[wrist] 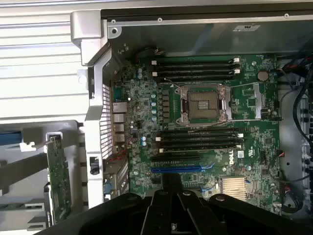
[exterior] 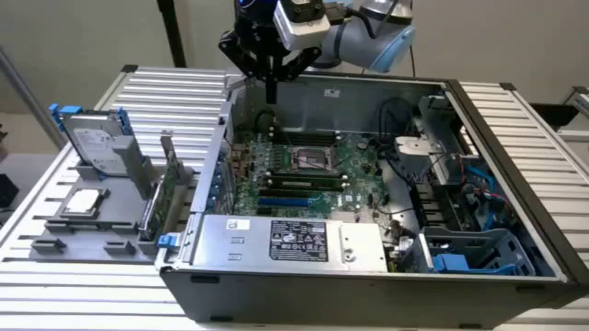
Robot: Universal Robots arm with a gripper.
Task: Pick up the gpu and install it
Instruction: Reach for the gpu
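Gripper (exterior: 272, 98) over the computer case (exterior: 359, 96)
Clenched on nothing; the gpu (exterior: 165, 189) stands well aside, outside the case.

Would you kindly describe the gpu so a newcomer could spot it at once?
Beside the open computer case, on the exterior view's left, sits a grey rack. The gpu stands on edge nearest the case: a thin green board, unlike the silver hard drive and square chip.

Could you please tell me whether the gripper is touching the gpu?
Apart. The exterior view shows the gripper up over the far corner of the computer case, while the gpu stands in the grey holder outside it, a clear gap between them.
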